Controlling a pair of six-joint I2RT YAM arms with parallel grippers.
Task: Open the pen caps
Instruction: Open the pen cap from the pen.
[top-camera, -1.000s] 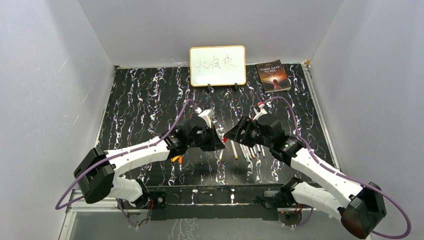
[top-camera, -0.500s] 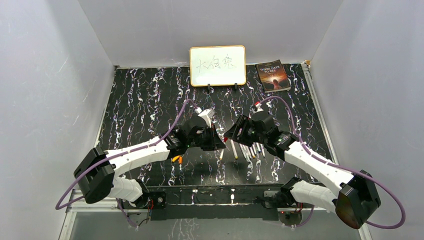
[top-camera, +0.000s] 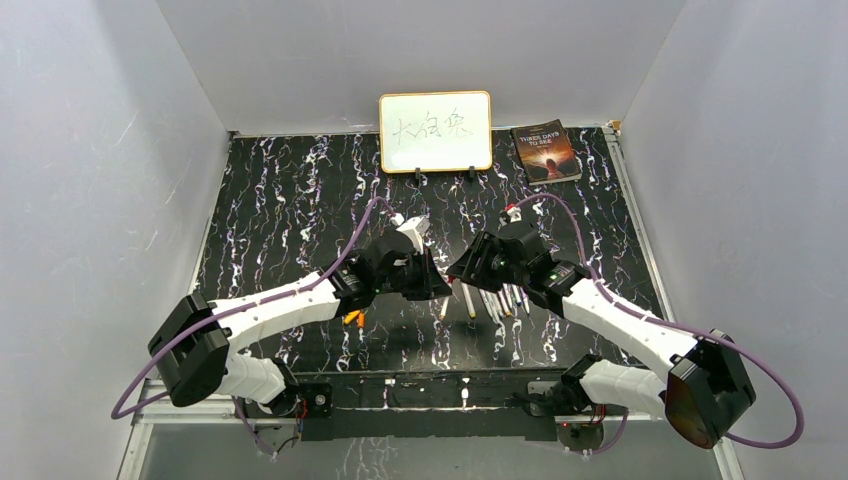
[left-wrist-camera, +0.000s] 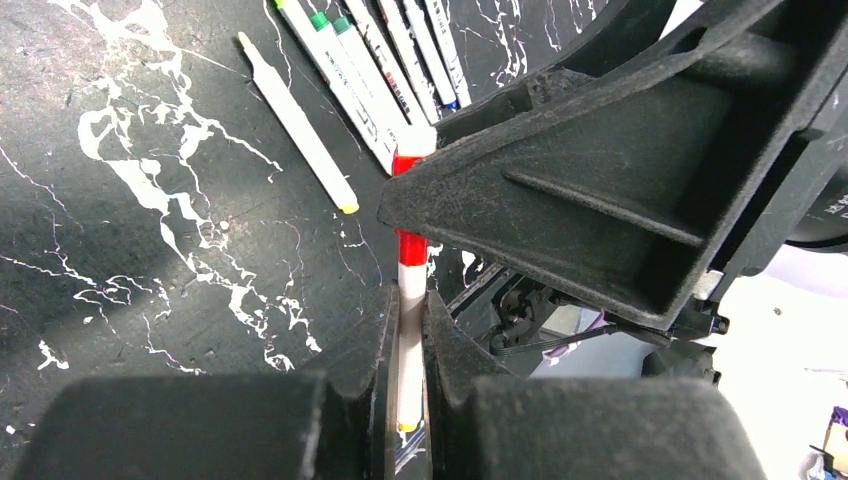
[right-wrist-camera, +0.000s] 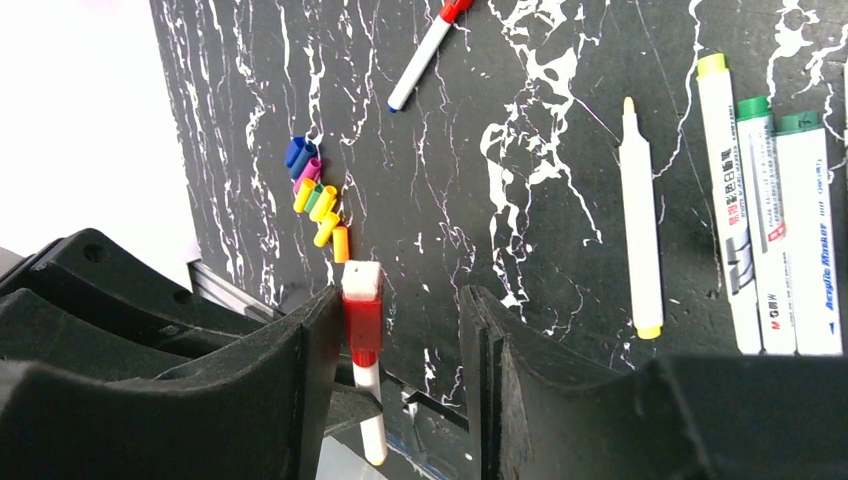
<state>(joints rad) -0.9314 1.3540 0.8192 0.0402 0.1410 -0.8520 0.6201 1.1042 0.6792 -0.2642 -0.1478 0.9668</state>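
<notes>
Where the black marbled table (top-camera: 280, 200) runs toward its near edge, beside the left arm, a small pile of loose caps (right-wrist-camera: 315, 195) lies in blue, purple, yellow, green and orange; a little farther in, the left gripper (left-wrist-camera: 408, 305) is clamped tight on the white barrel of 1 pen (left-wrist-camera: 408, 365); the right gripper (right-wrist-camera: 400, 335) faces it from the other side, its 2 fingers well apart either side of that pen's red cap (right-wrist-camera: 362, 322); 1 finger touches the cap and the other is clear of it, so this gripper grasps nothing; the step in hand looks like capturing this cap, with the pull not yet begun; the next move, as I judge it, calls for the right fingers to close on the red part alone, not the barrel, then for the 2 arms to draw apart along the pen's length; at about the same depth, under the right arm, a row of pens (left-wrist-camera: 385, 75) lies side by side, some with green or yellow caps on; 1 lone pen with yellow ends (right-wrist-camera: 640, 220) lies just beside them; farthest back stand a whiteboard (top-camera: 435, 130) and a book (top-camera: 546, 152).
</notes>
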